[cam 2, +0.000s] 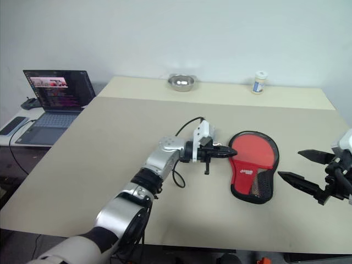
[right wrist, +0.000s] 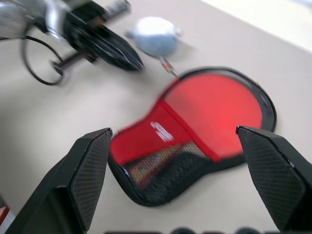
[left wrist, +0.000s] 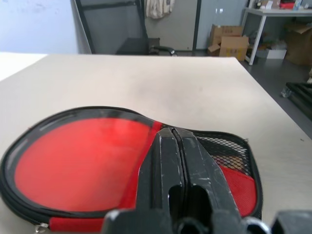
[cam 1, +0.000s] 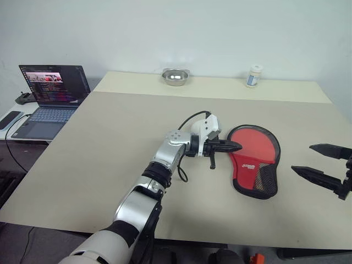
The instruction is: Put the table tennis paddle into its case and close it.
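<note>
Left eye view is showing the soft paddle-shaped pouch with a red face, white logo and black mesh panel [cam 1: 254,159] lying flat on the beige surface [cam 1: 110,143], right of centre, with the round end toward the far side. Whether the red-faced bat is already inside, I cannot tell; a striped shape is showing faintly behind the mesh in the right wrist view. The left tool [cam 1: 234,147] is pointing level toward the right with its 2 black fingers pressed together on nothing, its tip sitting at the pouch's left rim. The right tool [cam 1: 325,163] is hovering just right of the pouch, fingers spread wide and empty. To finish well, I judge 1 tool should be pinning the pouch while the other is pulling the zip along the rim.
</note>
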Robot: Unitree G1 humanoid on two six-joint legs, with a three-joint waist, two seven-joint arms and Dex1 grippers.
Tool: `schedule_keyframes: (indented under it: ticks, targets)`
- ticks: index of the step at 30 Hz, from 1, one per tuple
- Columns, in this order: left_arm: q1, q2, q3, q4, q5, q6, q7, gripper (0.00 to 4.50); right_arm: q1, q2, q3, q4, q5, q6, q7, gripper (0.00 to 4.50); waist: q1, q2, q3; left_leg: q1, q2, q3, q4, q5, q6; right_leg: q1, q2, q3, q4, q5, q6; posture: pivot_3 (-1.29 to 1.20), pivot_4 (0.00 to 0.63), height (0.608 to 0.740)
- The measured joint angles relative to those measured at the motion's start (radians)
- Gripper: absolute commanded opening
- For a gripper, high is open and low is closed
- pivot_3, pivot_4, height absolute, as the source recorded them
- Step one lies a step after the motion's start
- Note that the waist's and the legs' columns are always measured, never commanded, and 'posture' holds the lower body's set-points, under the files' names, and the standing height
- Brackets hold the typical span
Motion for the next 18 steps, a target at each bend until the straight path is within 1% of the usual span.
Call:
schedule_keyframes:
  ticks: [5, 9, 13, 16, 18]
  targets:
    - [0.079, 0.125, 0.037, -0.162, -0.023, 0.04, -0.022, 0.01, -0.008, 0.074, 0.164, 0.054, -0.047, -0.032, -0.086, 4.5, -0.008, 0.002, -0.001, 0.0, 0.001, 0.0, 0.0, 0.0, -0.001, 0.0, 0.0, 0.0, 0.001, 0.0, 0.0, 0.0, 0.15, 0.74]
    - [0.14, 0.194, 0.036, -0.32, -0.064, 0.116, -0.063, 0.01, -0.082, 0.13, 0.289, 0.115, -0.119, -0.061, -0.187, 4.5, -0.009, 0.002, -0.001, 0.0, 0.0, 0.0, 0.001, 0.002, -0.003, 0.0, 0.0, 0.0, 0.001, 0.0, 0.0, 0.0, 0.15, 0.74]
    - [0.164, 0.259, 0.036, -0.439, -0.105, 0.188, -0.095, 0.01, -0.121, 0.165, 0.371, 0.164, -0.179, -0.075, -0.259, 4.5, -0.007, 0.002, -0.001, 0.0, 0.0, 0.0, 0.001, 0.002, -0.003, 0.0, 0.0, 0.0, 0.001, 0.0, 0.0, 0.0, 0.15, 0.74]
    - [0.21, 0.358, 0.036, -0.528, -0.134, 0.231, -0.15, 0.01, -0.139, 0.206, 0.442, 0.229, -0.24, -0.095, -0.311, 4.5, -0.012, 0.003, -0.001, 0.0, 0.001, 0.0, 0.001, 0.002, -0.004, 0.0, 0.0, 0.0, 0.001, 0.0, 0.0, 0.0, 0.15, 0.74]
    - [0.224, 0.394, 0.036, -0.564, -0.14, 0.251, -0.167, 0.01, -0.153, 0.226, 0.475, 0.279, -0.264, -0.095, -0.331, 4.5, -0.013, 0.003, -0.001, 0.0, 0.001, 0.0, 0.001, 0.002, -0.004, 0.0, 0.0, 0.0, 0.002, 0.0, 0.0, 0.0, 0.15, 0.74]
